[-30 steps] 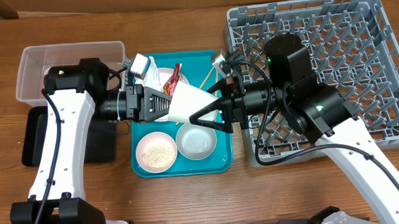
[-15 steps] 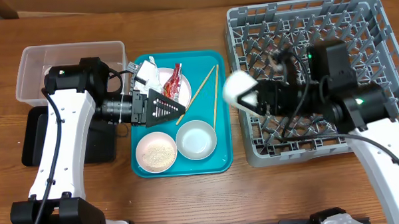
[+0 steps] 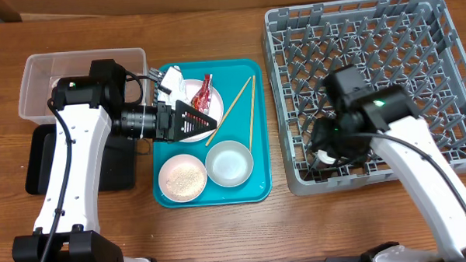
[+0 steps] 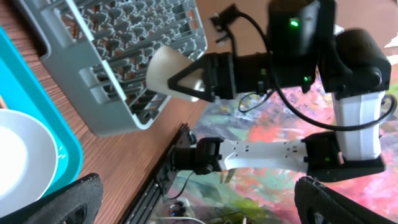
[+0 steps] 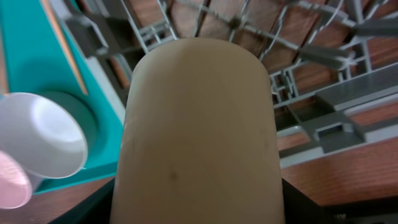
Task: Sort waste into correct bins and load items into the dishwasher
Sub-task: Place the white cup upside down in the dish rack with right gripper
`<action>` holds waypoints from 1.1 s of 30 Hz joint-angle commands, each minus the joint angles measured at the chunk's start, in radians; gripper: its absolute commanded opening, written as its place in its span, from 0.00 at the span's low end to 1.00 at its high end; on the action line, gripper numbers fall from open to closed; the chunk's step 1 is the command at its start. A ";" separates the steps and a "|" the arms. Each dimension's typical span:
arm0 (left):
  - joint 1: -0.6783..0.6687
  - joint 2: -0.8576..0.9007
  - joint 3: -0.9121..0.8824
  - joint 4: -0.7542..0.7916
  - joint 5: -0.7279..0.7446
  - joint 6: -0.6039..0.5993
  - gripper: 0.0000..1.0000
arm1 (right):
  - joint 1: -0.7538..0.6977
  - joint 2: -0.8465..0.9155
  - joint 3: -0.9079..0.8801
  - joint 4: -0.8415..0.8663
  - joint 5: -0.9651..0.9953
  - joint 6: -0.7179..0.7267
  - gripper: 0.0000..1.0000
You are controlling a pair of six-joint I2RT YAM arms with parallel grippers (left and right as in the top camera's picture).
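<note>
A robotics lab bench, staged as a dish-clearing station. A cabled left arm (image 3: 70, 152) and right arm (image 3: 421, 171) stand at a wooden tabletop (image 3: 221, 240) bearing a grey dish rack (image 3: 353, 4) and teal serving tray (image 3: 251, 194); the floor (image 4: 249, 199) is multicoloured.

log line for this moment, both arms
left fingers: open, above teal tray | right fingers: shut on white cup over dish rack | cup not yet released

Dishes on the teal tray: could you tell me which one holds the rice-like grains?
The small pinkish plate at the tray's near-left corner. The grey bowl beside it is empty; the large white plate behind carries a red wrapper.
</note>
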 commanded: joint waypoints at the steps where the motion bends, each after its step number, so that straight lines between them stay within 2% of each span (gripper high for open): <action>1: 0.000 -0.002 0.008 -0.004 -0.045 -0.022 1.00 | 0.026 0.092 0.003 -0.002 0.031 0.027 0.63; 7: 0.000 -0.002 0.008 -0.008 -0.071 -0.034 1.00 | 0.025 0.179 0.003 -0.008 -0.037 0.048 0.68; 10: 0.000 -0.002 0.008 -0.007 -0.074 -0.034 1.00 | 0.023 0.180 0.004 -0.002 -0.037 0.049 0.84; 11: 0.000 -0.002 0.008 -0.007 -0.074 -0.034 1.00 | 0.019 0.179 0.006 -0.002 -0.038 0.049 0.93; 12: 0.000 -0.002 0.008 -0.007 -0.074 -0.034 1.00 | 0.017 0.179 0.007 -0.002 -0.041 0.049 0.95; 19: 0.000 -0.002 0.008 0.001 -0.086 -0.034 1.00 | 0.008 0.125 0.084 0.004 -0.055 0.005 0.95; 24: -0.021 -0.002 0.008 0.075 -0.159 -0.077 1.00 | 0.039 -0.038 0.173 0.101 0.016 -0.012 0.95; 27: -0.066 -0.002 0.008 0.188 -0.379 -0.282 0.99 | 0.062 -0.155 0.177 0.196 0.048 -0.016 0.98; 30: -0.142 -0.002 0.008 0.309 -0.731 -0.502 0.97 | 0.069 -0.259 0.177 0.280 0.046 -0.038 1.00; 33: -0.237 0.002 0.008 0.421 -1.083 -0.630 0.97 | 0.069 -0.328 0.177 0.315 0.046 -0.038 1.00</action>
